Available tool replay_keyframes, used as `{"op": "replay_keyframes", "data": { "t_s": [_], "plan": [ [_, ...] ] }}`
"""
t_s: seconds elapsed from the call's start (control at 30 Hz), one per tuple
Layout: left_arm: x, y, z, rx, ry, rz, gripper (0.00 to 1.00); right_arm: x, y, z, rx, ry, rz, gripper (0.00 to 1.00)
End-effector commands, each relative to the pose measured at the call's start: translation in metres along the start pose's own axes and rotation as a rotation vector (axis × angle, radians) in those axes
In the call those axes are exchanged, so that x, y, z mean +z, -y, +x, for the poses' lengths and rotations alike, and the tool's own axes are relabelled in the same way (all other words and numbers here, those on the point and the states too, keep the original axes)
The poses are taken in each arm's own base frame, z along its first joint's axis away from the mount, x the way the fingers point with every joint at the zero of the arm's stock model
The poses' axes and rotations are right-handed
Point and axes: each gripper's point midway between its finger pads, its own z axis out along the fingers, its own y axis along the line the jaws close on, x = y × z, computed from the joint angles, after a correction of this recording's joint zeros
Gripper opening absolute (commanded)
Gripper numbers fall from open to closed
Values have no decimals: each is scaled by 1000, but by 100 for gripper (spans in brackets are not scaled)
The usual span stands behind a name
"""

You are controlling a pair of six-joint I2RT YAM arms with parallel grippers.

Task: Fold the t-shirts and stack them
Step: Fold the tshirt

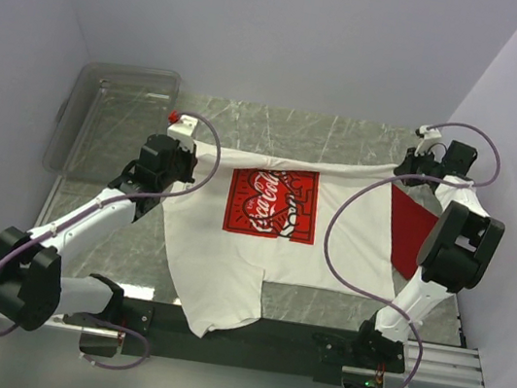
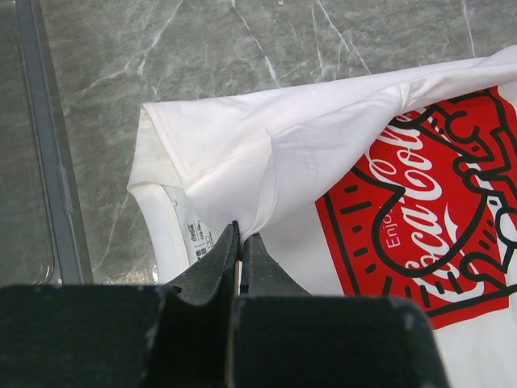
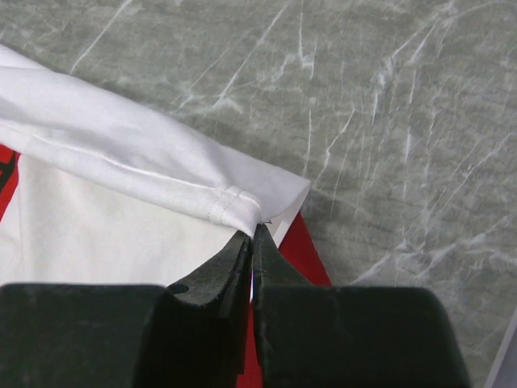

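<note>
I have the white t-shirt (image 1: 229, 258), a large cloth one with a red square Coca-Cola print (image 1: 272, 202) on the chest, spread across the middle of the grey marble-patterned table (image 1: 346, 139). Its far edge is pulled into a taut line running left to right between my two arms, so the long axis lies across the table. The lettering reads from the near side toward the far wall, with the top of the print toward the left. A narrower lobe of white cloth trails toward me and laps over the black rail (image 1: 295, 336) at the near edge.

The left gripper (image 1: 194, 149) has its fingers (image 2: 218, 263) pressed together on a fold of the white t-shirt at the left end of that line. In the left wrist view the collar rib and its small neck label (image 2: 196, 234) sit just beside the fingertips. The right gripper (image 1: 410, 169) is likewise pinched closed on the white t-shirt. In the right wrist view its fingers (image 3: 230, 267) clamp a stitched hem corner, and the cloth runs away from it to the left.

The plain red t-shirt (image 1: 410, 233) lies flat on the table under the right end of the white one. It shows as a red wedge beside the right arm, and red cloth also shows just below the right fingertips. A clear plastic bin (image 1: 113, 117) stands at the far left corner, apart from both shirts.
</note>
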Motion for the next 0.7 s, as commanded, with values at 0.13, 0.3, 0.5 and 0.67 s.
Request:
{"op": "replay_keyframes", "data": {
  "t_s": [0.13, 0.3, 0.5, 0.67],
  "plan": [
    [-9, 1, -4, -27, 29, -3, 1, -15, 2, 7, -37, -23, 14, 7],
    [-9, 0, -2, -30, 21, -9, 1, -16, -2, 21, -47, -59, -7, 9],
    [-9, -2, 0, -28, 12, -21, 1, -18, -4, 33, -61, -84, -8, 9],
    [-10, -2, 1, -31, 8, -19, 1, -22, -4, 42, -57, -116, -19, 16]
  ]
}}
